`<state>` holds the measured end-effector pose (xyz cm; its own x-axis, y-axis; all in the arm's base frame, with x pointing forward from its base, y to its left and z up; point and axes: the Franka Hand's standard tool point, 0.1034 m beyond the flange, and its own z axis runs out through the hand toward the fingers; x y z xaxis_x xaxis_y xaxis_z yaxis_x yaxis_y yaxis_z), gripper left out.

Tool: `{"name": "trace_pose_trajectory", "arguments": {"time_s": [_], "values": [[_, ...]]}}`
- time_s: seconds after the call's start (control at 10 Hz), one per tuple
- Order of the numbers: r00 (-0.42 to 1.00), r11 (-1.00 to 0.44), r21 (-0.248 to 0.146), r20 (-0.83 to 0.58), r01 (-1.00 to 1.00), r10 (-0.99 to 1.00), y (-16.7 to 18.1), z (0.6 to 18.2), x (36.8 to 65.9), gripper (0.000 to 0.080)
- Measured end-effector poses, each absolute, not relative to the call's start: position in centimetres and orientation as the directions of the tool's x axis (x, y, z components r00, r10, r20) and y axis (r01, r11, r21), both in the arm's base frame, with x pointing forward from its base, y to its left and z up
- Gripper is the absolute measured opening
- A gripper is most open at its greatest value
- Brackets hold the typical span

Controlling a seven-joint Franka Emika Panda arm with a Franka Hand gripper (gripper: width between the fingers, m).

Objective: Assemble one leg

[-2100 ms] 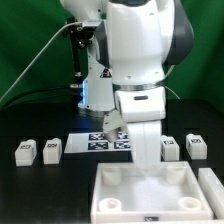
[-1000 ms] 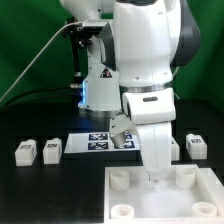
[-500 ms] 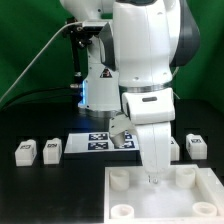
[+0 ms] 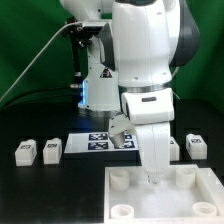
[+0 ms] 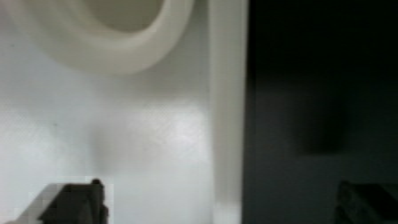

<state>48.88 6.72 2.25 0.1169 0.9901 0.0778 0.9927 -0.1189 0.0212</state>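
1. State: the fingers (image 5: pixel 71 204) are spread wide and hold nothing. The rim of the white panel (image 4: pixel 205 200) runs between them, near a round socket (image 5: pixel 125 25).
2. Location: all four legs lie on the counter (image 4: pixel 30 195), none of them on the panel.
3. Governing relation: the nearest leg (image 4: pixel 172 148) sits just beyond the panel's far rim, toward the exterior view's right of the fingers. It is partly hidden by the arm.
4. The left legs (image 4: pixel 50 149) lie well apart from the fingers.
5. Judgement: lift clear of the rim, then move toward the exterior view's right. The leg's long axis cannot be told.

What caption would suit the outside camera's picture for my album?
Robot's gripper at the white panel, small tagged legs lying loose on both sides.
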Motion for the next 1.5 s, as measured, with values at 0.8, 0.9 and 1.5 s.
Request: {"name": "trace_pose_trajectory", "arguments": {"time_s": [0.8,0.9,1.5], "values": [[0.859,-0.858,-0.047,0.074,0.511,0.507,15.0,7.1,45.0,0.0649],[0.908,-0.907,-0.060,0.069,0.417,0.413,15.0,7.1,45.0,0.0649],[0.999,-0.995,-0.098,-0.035,0.015,0.019,17.5,5.8,42.7,0.0649]]}}
